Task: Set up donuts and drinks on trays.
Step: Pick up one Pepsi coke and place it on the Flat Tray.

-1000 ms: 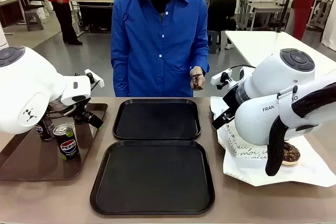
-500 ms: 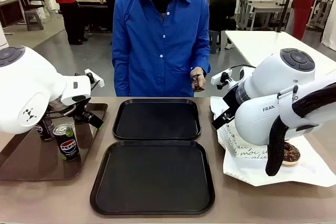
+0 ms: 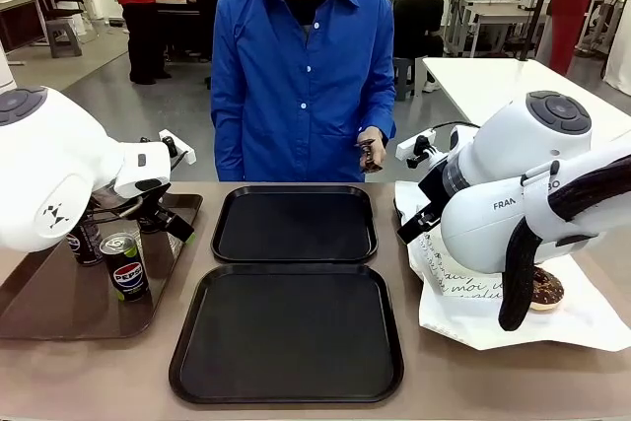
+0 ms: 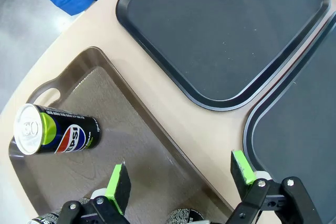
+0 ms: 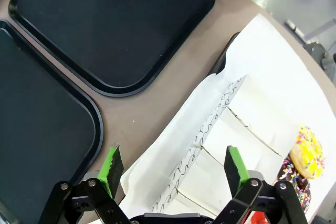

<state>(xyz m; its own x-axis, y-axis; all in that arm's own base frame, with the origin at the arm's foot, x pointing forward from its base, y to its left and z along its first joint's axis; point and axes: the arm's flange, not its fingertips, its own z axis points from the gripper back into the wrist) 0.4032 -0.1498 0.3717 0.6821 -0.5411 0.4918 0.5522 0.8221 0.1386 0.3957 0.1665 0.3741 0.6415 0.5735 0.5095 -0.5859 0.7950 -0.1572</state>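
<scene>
Black far tray and near tray bare at the centre of the surface, drinks on the brown tray at its left edge, donuts on white paper at its right edge, left tool and right tool wide, empty: looks barely begun.

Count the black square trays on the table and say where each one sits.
2. The far tray lies mid-table before the person; the near tray lies right beside it, on the robot's side. The longer brown tray at left is not counted. None looks hidden.
</scene>
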